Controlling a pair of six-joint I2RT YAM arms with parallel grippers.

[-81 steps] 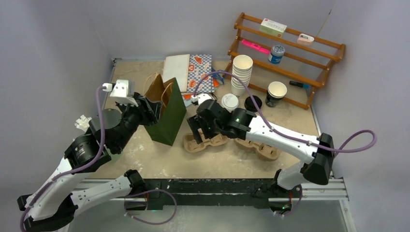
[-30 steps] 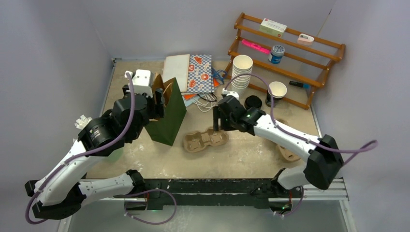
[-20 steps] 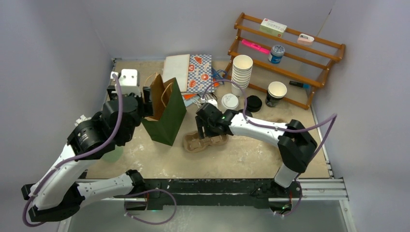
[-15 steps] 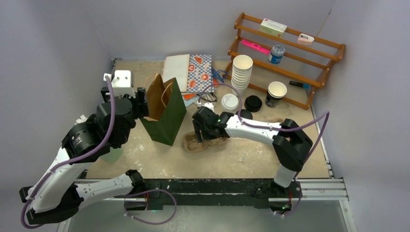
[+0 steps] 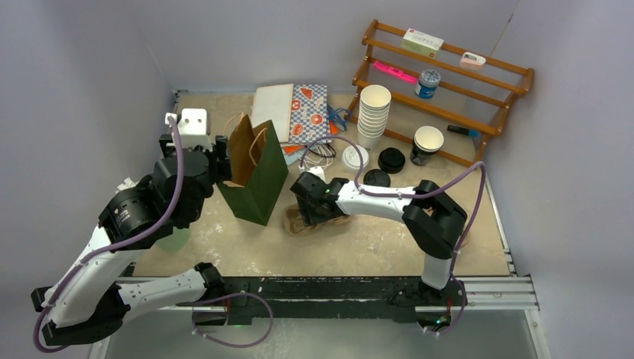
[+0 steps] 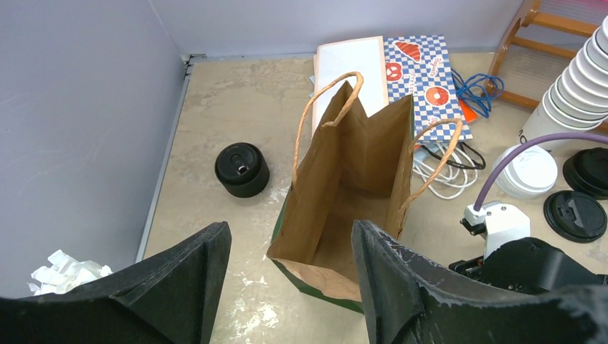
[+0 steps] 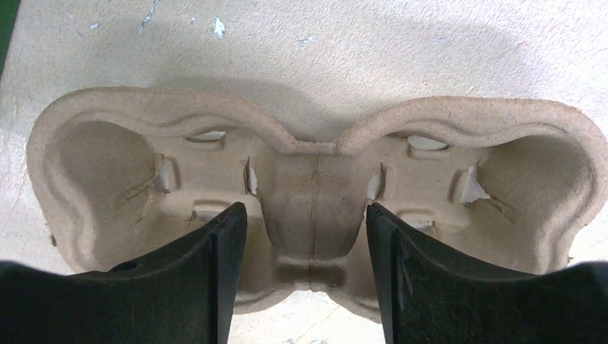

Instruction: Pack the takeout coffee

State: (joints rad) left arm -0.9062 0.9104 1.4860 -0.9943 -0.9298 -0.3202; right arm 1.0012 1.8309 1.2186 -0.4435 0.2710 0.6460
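Top view: coffee (image 5: 427, 145) stands upright, upper right of ctr, at foot of rack (image 5: 528, 77), well apart from both arms. Bag (image 5: 258, 176) upright left of ctr, mouth open. L gripper (image 5: 220, 158) sits at bag's upper-left edge. Its wrist view shows it released: jaws wide apart, nothing btwn, bag mouth showing beyond. R gripper (image 7: 300, 222) is at frame ctr in top view, low over carrier (image 7: 315, 172) on table (image 5: 389, 243). Wrist view: jaws apart, straddling carrier's middle bridge, not clenched; contact w/ carrier can't be told.
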